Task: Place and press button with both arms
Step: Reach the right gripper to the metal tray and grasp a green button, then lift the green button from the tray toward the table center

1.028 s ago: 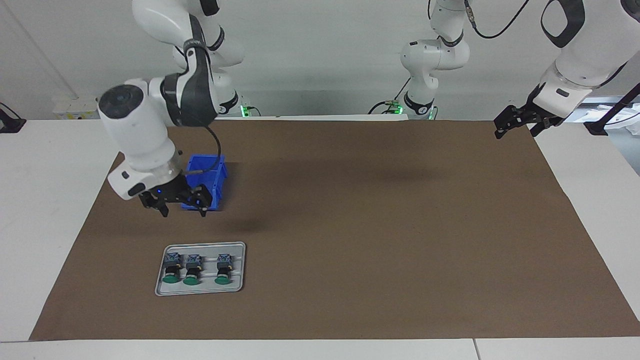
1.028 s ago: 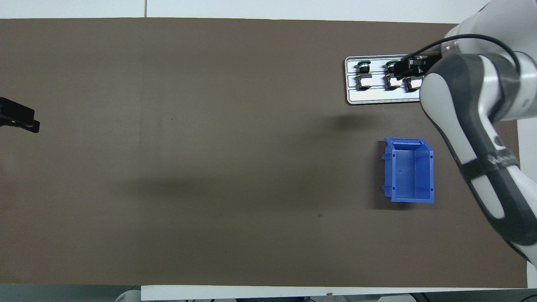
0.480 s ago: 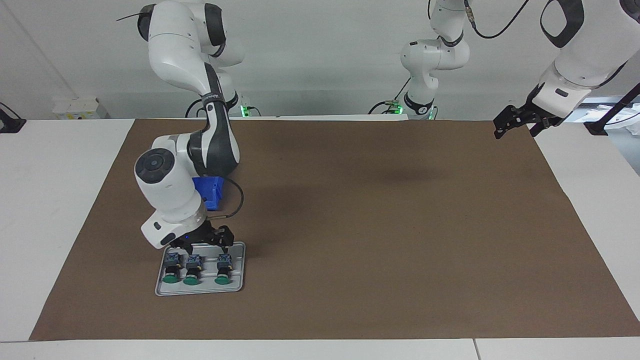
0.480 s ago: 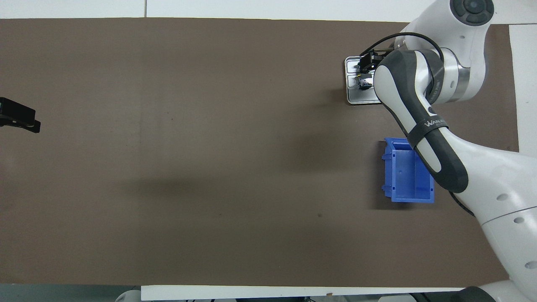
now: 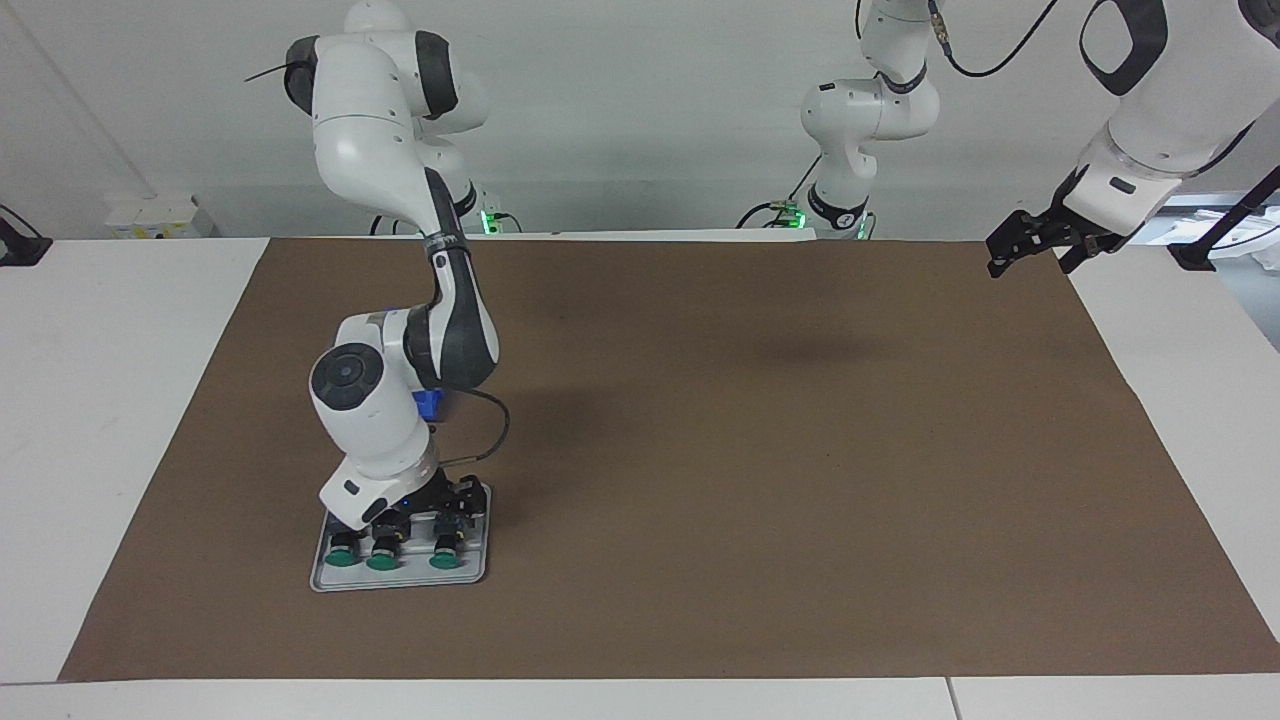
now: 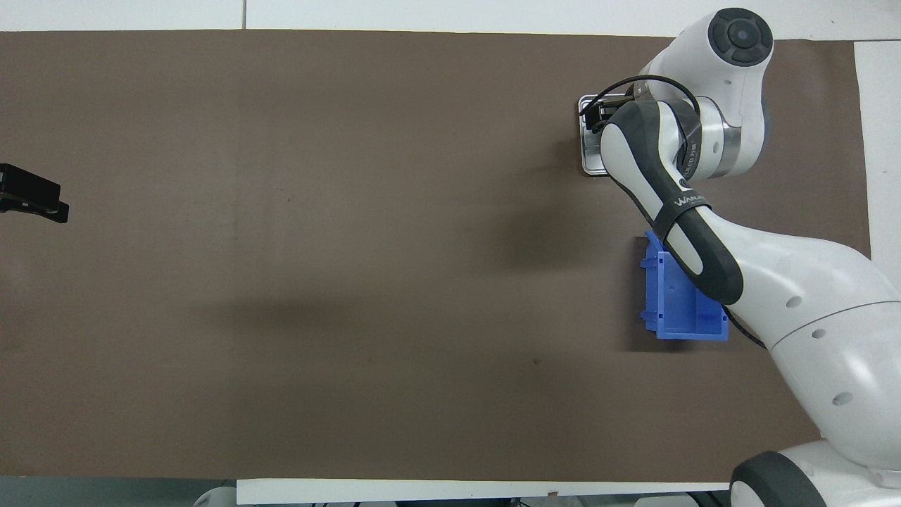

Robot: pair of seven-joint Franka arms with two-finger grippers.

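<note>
While the left gripper (image 5: 1030,245) waits spread over the mat's edge, the right gripper (image 5: 437,515) sits low on the tray (image 5: 400,580) among three buttons (image 5: 444,553); grip unclear. Picking step: next, pinch one and lift straight.

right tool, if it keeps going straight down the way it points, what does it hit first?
Most likely a button, the one nearest the table's middle of the three green-capped ones on the grey tray. The right tool points down right over that end of the tray; which button exactly is hard to tell, since depth is unclear.
</note>
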